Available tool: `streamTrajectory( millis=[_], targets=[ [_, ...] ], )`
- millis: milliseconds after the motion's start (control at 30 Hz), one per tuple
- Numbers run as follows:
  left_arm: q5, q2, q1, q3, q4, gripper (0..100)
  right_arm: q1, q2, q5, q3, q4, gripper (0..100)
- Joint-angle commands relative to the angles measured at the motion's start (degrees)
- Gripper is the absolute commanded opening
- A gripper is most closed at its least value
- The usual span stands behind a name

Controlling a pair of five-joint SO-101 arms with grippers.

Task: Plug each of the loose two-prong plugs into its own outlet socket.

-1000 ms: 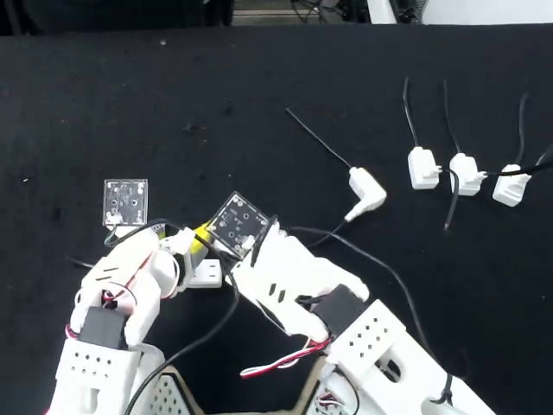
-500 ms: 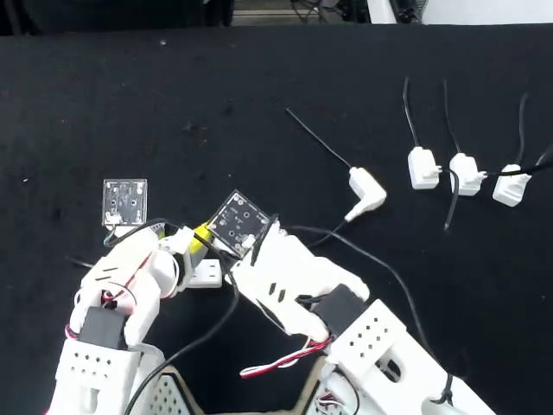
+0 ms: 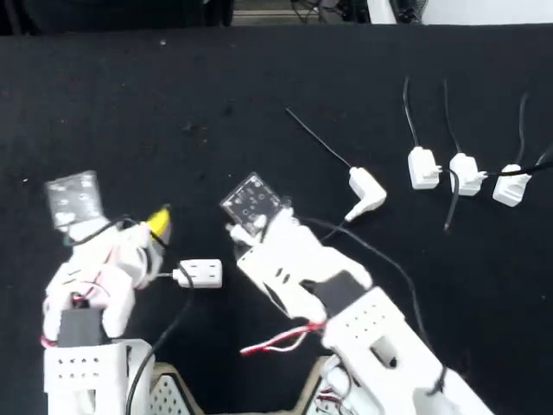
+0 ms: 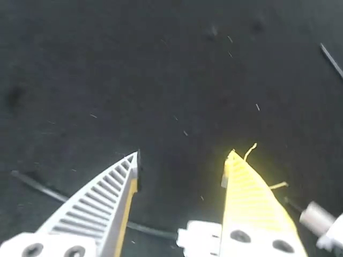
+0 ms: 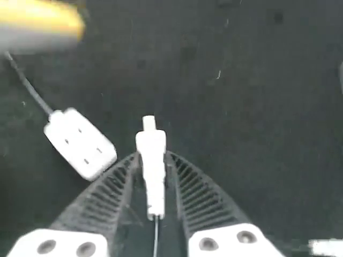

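Observation:
My right gripper is shut on a small white two-prong plug, its prong end pointing out past the fingertips. The white outlet socket lies flat on the black table a short way off to one side of that plug. From above, the socket sits between the two arms, with the right gripper just above and to its right. My left gripper is open with nothing between its fingers, and stands up and to the left of the socket. Several loose white plugs lie to the right.
Three white plugs with thin black cords lie in a row near the right edge. A cord runs from the socket toward the left. The table is a black cloth, bare at the back.
The left arm has swung left, away from the socket, and its gripper now stands open. The right arm has shifted slightly toward the back with the plug. The socket now lies uncovered.

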Motion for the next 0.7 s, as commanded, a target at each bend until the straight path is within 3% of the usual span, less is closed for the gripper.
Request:
streamTrajectory(
  millis=[0, 200, 333, 467, 667],
  targets=[
    [-2.5, -0.2, -4.7, -5.1, 0.8, 26, 1.1, 12.1, -0.4, -6.3, -0.5, 1.0],
    [-12.7, -0.1, -6.5, 5.2, -2.7, 26, 1.0, 22.5, -0.4, -14.8, 5.6, 1.0],
    [-13.4, 0.0, -8.7, 10.2, -4.7, 26, 0.4, 22.7, 0.1, -17.3, 13.3, 1.1],
    [-13.3, 1.3, -8.5, 10.0, -4.7, 26, -5.1, 23.1, 0.1, -15.6, 14.2, 1.1],
    [-12.8, 18.7, -8.8, 2.5, -5.6, 26, -10.7, 23.1, -0.4, -14.1, 11.9, 1.1]
  ],
)
